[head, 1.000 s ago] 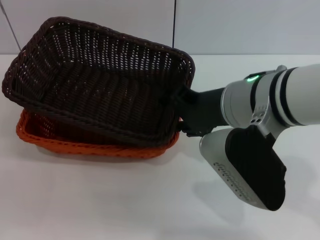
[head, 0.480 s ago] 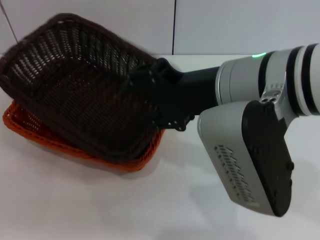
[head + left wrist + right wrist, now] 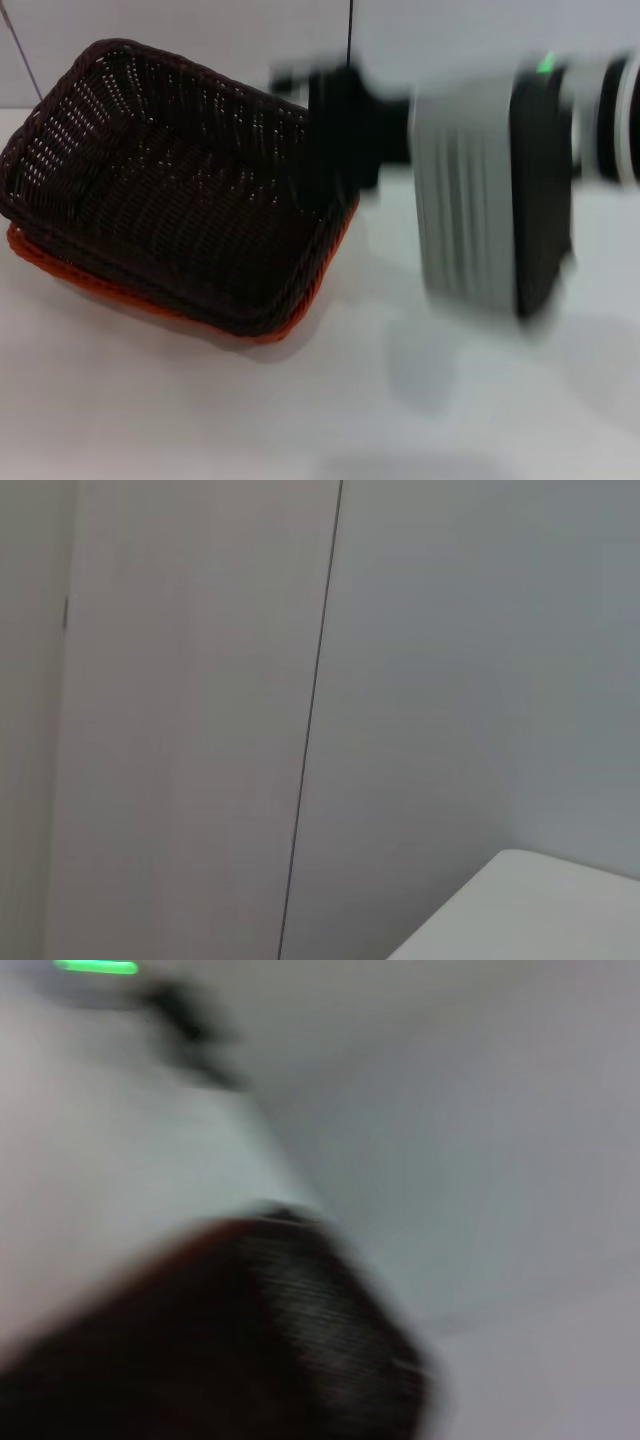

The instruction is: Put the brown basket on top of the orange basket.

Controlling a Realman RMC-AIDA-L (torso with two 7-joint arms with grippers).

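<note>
The brown basket (image 3: 170, 190) sits nested on top of the orange basket (image 3: 306, 303) at the left of the white table in the head view. Only the orange rim shows, along the near and right sides. My right gripper (image 3: 322, 115) is a dark blur above the brown basket's far right rim, and I cannot tell whether it touches the rim. The right wrist view is blurred and shows a dark woven shape, likely the brown basket (image 3: 260, 1350). My left arm is out of the head view.
The white table (image 3: 220, 420) spreads in front of and to the right of the baskets. A pale wall (image 3: 480, 40) stands behind. My right arm's grey wrist housing (image 3: 490, 190) hangs over the table's right half. The left wrist view shows only wall and a table corner (image 3: 540, 910).
The brown basket has come down from a tilt and now lies level in the orange one. My right arm has swung up and turned, and is blurred by motion.
</note>
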